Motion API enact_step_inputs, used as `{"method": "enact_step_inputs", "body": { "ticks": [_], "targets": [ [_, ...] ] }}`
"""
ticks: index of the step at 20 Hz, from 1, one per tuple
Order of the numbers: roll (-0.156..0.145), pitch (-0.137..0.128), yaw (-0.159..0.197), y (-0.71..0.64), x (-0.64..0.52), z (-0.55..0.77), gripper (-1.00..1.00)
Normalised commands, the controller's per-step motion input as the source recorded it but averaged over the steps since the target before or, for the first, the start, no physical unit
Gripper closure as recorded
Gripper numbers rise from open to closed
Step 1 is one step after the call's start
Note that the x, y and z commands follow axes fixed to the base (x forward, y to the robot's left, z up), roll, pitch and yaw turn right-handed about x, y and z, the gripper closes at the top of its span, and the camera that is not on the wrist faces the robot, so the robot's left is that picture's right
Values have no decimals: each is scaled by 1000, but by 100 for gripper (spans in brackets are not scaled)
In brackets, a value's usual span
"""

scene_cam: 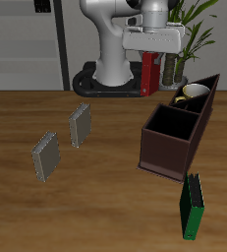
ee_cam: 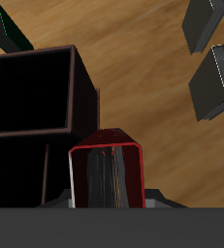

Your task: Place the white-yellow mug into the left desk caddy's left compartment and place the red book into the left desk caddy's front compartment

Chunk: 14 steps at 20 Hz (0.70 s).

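My gripper [scene_cam: 149,57] is shut on the red book [scene_cam: 147,72], which hangs upright in the air behind the left desk caddy [scene_cam: 164,157], above table level. In the wrist view the red book [ee_cam: 108,176] fills the space between the fingers, with the caddy's wall [ee_cam: 81,89] just beyond it. The caddy's big square front compartment [scene_cam: 167,126] is open and holds nothing. The white-yellow mug [scene_cam: 193,94] sits inside a small narrow section at the caddy's far end, its rim, whitish inside and yellow handle showing.
A green book [scene_cam: 192,205] [ee_cam: 7,27] stands near the table's front edge beside the caddy. Two grey books [scene_cam: 80,125] [scene_cam: 46,155] stand upright farther across the table. The robot base and a potted plant [scene_cam: 196,30] are at the back.
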Motion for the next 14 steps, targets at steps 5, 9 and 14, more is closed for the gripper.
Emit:
{"method": "enact_step_inputs", "body": {
  "ticks": [5,9,14],
  "targets": [
    [20,-48,35,238,-459,218,100],
    [22,5,14,130,-77,170,100],
    [9,4,29,94,67,54,100]
  ]
}}
